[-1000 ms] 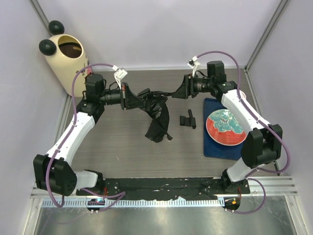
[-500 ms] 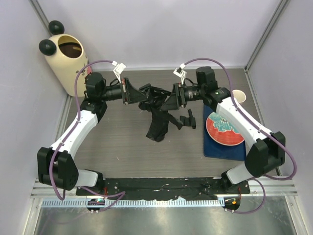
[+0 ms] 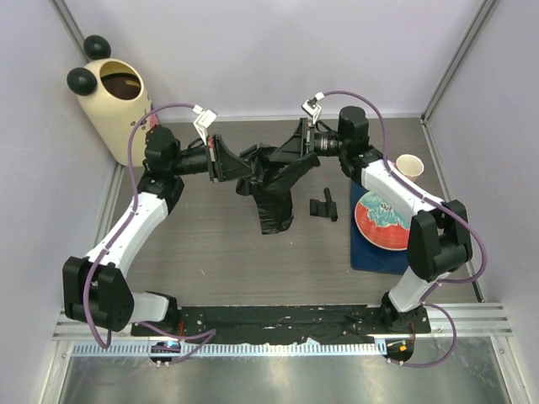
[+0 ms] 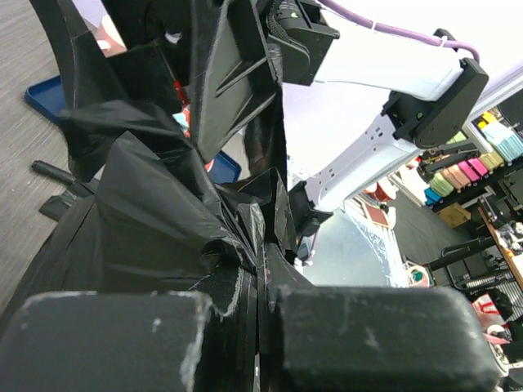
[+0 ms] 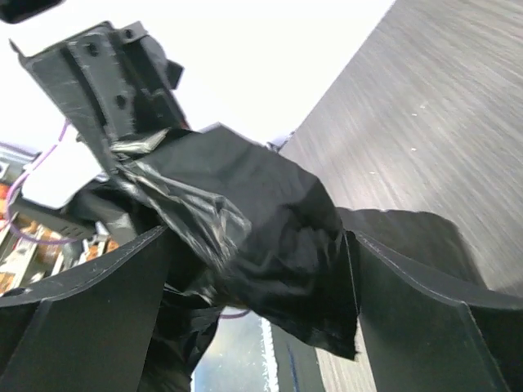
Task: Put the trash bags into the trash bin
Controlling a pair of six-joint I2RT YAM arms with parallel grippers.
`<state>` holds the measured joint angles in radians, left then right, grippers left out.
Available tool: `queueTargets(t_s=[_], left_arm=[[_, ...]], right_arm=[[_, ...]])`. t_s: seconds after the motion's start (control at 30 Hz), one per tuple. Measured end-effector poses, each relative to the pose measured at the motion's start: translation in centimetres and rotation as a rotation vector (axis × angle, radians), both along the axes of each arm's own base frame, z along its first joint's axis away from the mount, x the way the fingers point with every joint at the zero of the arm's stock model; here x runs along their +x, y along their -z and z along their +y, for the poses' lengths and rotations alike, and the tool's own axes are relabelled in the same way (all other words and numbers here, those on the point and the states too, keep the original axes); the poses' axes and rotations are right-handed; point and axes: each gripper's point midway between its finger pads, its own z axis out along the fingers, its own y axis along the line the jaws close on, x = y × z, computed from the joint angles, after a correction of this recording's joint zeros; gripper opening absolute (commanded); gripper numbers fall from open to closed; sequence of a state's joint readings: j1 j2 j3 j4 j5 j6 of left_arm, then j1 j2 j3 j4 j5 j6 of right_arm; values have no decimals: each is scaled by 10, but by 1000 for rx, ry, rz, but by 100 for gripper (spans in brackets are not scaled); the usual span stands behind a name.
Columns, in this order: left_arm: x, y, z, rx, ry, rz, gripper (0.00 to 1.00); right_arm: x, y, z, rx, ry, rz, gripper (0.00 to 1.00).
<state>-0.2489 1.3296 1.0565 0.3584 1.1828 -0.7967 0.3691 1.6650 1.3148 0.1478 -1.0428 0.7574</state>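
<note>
Cream-coloured, with two black ears, the trash bin [image 3: 114, 101] stands in the far left corner, well apart from the rest. Its lower part is partly hidden behind the left arm [image 3: 126, 231]. Toward the middle, the left pincer [image 3: 238, 166] is clamped together on a crumpled edge of the trash bag [image 3: 274, 204], holding it above the table [image 3: 194, 244]. The black plastic bunches so thickly that I can't make out its folds, or whether its hanging end touches the table. Further right, the right pincer [image 3: 278, 156] stands apart, a finger on either side of the bundle; contact is hard to judge. A small black object [image 3: 325, 204], too small to identify, lies beside a red plate [image 3: 386, 223].
</note>
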Motion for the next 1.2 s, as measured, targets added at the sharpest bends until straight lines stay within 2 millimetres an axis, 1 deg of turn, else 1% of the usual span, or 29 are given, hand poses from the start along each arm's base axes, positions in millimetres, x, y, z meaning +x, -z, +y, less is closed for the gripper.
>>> queueTargets(t_s=[0.1, 0.17, 0.23, 0.3, 0.4, 0.5, 0.67, 0.7, 0.77, 0.8, 0.83, 0.9, 0.93, 1.0, 1.03, 1.13, 1.2], left_arm=[[-2, -1, 0, -1, 1, -6, 0], [-2, -1, 0, -1, 2, -11, 0], [-2, -1, 0, 0, 2, -17, 0], [-3, -1, 0, 0, 6, -19, 0], [-4, -3, -1, -2, 13, -25, 0], [-8, -6, -2, -11, 30, -33, 0], [-16, -11, -5, -20, 71, -41, 0], [-17, -11, -5, -20, 76, -41, 0], [-20, -11, -5, -19, 90, -37, 0], [-21, -11, -5, -19, 95, -35, 0], [-22, -11, -5, -19, 100, -33, 0], [-23, -12, -5, -19, 106, -36, 0], [-23, -12, -5, -20, 106, -37, 0], [-23, -12, -5, -19, 109, -38, 0], [-23, -12, -5, -19, 108, -38, 0], [-20, -11, -1, -10, 93, -48, 0], [-13, -7, 2, 14, 65, -63, 0]], right_arm=[[-6, -19, 2, 74, -40, -15, 93], [-12, -25, 2, 100, -76, -16, 94], [-16, -27, 2, 110, -97, -16, 94], [-17, -22, 2, 94, -103, -28, 94], [-17, -7, 6, 18, -99, -62, 94], [-18, 4, 13, -57, -91, -123, 92], [-14, 24, 15, -153, -59, -208, 90], [-12, 25, 15, -155, -54, -215, 85], [-8, 18, 17, -131, -46, -253, 79], [-6, 13, 18, -116, -45, -269, 65], [-6, 7, 19, -94, -48, -281, 57], [-6, -4, 22, -51, -56, -306, 31], [-7, -9, 23, -35, -61, -313, 3], [-8, -15, 23, -15, -71, -332, 1], [-9, -14, 22, -23, -69, -334, 1], [-6, -4, 15, -82, -39, -331, 1], [-4, 1, 7, -121, -16, -324, 1]])
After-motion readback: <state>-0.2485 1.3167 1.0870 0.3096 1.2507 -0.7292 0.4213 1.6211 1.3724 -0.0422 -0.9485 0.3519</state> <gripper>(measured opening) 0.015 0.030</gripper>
